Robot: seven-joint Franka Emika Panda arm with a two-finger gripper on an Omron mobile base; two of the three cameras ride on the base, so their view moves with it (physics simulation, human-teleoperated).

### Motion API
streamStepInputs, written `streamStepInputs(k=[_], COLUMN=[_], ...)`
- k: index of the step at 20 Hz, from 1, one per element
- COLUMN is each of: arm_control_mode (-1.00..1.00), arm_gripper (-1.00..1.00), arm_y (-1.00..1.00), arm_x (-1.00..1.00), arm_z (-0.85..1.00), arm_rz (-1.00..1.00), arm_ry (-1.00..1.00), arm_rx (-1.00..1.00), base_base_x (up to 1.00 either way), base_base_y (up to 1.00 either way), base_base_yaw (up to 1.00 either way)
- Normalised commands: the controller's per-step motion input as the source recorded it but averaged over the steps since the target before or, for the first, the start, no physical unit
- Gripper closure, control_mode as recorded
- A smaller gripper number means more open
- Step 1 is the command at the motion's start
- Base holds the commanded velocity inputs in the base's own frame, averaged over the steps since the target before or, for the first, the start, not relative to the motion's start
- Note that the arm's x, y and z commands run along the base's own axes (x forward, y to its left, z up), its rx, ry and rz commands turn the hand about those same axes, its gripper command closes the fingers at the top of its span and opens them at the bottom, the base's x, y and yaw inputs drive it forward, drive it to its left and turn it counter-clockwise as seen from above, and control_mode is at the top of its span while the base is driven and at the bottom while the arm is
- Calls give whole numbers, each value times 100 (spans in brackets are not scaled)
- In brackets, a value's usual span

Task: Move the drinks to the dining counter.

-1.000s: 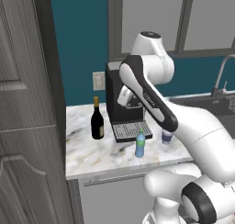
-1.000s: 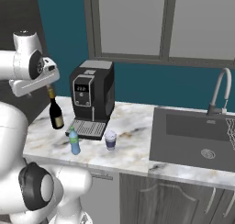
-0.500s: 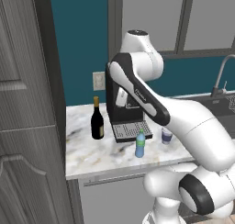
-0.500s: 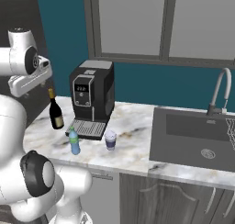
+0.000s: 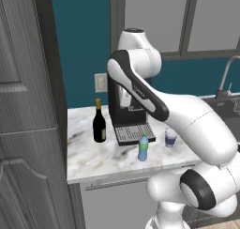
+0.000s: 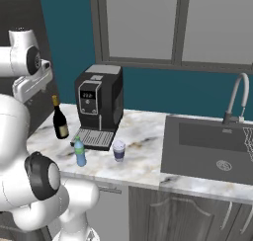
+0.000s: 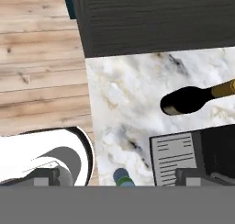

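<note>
Tool [image 7: 117, 181] fully open, holding nothing, off to the side of dark wine bottle [image 5: 99, 124] with gold neck.

The wine bottle [image 6: 60, 122] stood at nine o'clock of the coffee machine [image 6: 99, 104]. The small bottle [image 6: 79, 151] and cup [image 6: 118, 150] stood before it, perhaps untouched.

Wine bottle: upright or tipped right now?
Upright. The wine bottle stands on its base on the worktop, gold neck pointing straight up, left of the coffee machine.
</note>
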Motion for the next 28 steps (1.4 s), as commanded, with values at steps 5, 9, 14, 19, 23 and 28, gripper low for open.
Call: streamStepInputs(k=[5,9,14,19,23,28], arm_control_mode=[-100,-100,-100,-100,-100,-100], arm_gripper=[-100,-100,-100,-100,-100,-100], arm_y=[0,11,12,9,1,9], arm_x=[12,24,28,22,27,21], arm_z=[-7,-15,-5,0,-1,-8], arm_rz=[16,11,0,-2,0,0], arm_ry=[2,5,1,0,1,0], arm_rx=[0,-2,-4,-1,0,-1], base_base_x=[0,0,0,0,0,0], base_base_y=[0,0,0,0,0,0], base_base_yaw=[0,0,0,0,0,0])
